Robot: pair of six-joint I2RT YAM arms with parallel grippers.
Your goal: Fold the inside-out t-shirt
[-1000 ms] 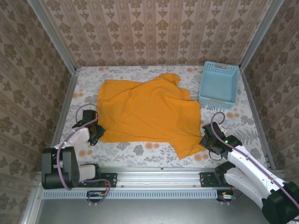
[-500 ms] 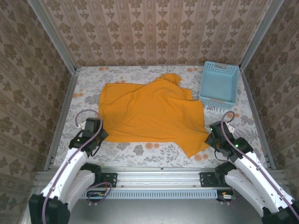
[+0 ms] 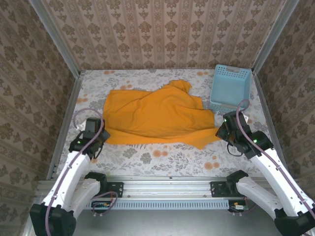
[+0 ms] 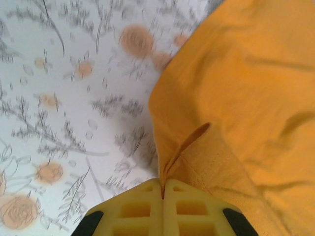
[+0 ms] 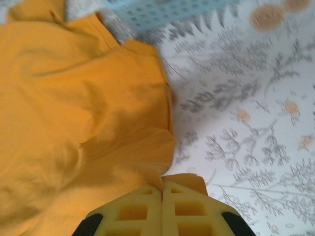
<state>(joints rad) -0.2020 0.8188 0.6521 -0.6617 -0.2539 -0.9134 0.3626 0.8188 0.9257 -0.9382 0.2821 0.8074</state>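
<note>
Here the left gripper (image 4: pixel 162 186) and right gripper (image 5: pixel 162 189) are pinching the inside-out t-shirt's (image 3: pixel 157 115) near corners, toward the table's (image 3: pixel 167 157) side edges.

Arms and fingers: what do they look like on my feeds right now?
The left arm and right arm have white links with black joints and wrists. Each trails a looping grey-purple cable. The fingers are yellow plastic moulded with square waffle pockets, with black parts at their outer corners.
</note>
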